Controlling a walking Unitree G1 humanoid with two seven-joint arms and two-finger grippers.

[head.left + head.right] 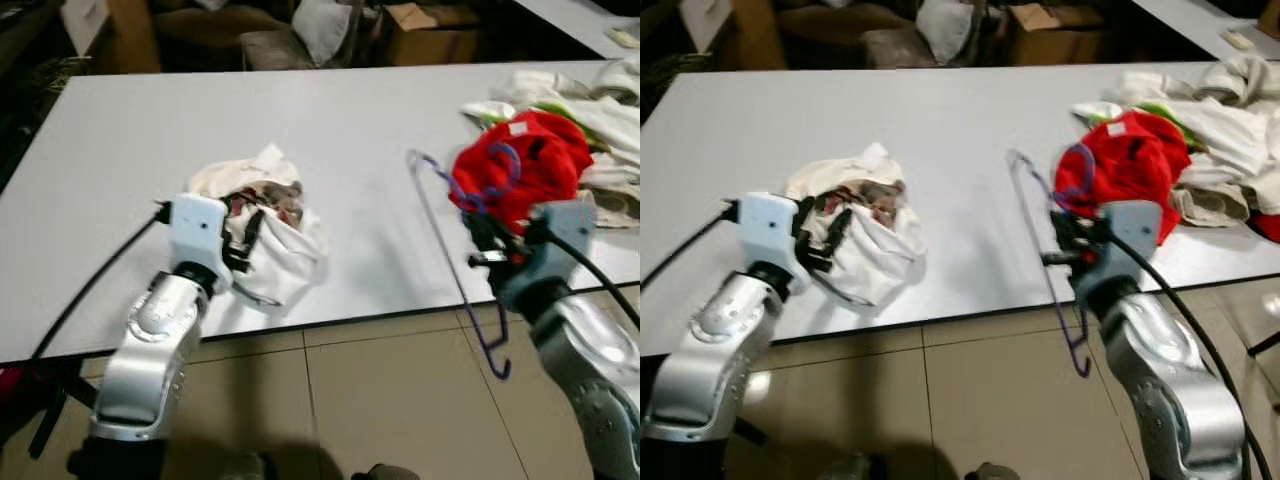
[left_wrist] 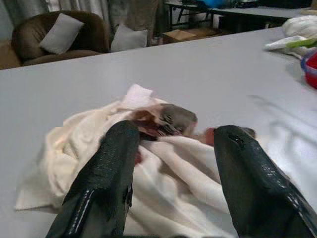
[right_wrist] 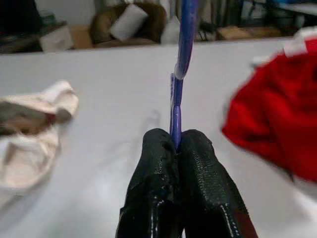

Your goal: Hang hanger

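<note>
No legible text, brand, number or sign can be made out. A small white tag [image 1: 518, 128] is sewn on the crumpled red cloth garment [image 1: 525, 165] at the right of the frame, but nothing can be read on it; the tan cardboard box [image 1: 430, 32] at the upper edge is too blurred.

Each arm is a rounded, polished silver shell that catches the light. Just behind the left pincer [image 2: 168, 163] sits a boxy white wrist housing; behind the right pincer [image 3: 177, 141], a similar pale grey-blue one. A black cable runs back from each housing along the arm. The fingers [image 2: 106, 183] are long, glossy black with a finely textured surface.
</note>
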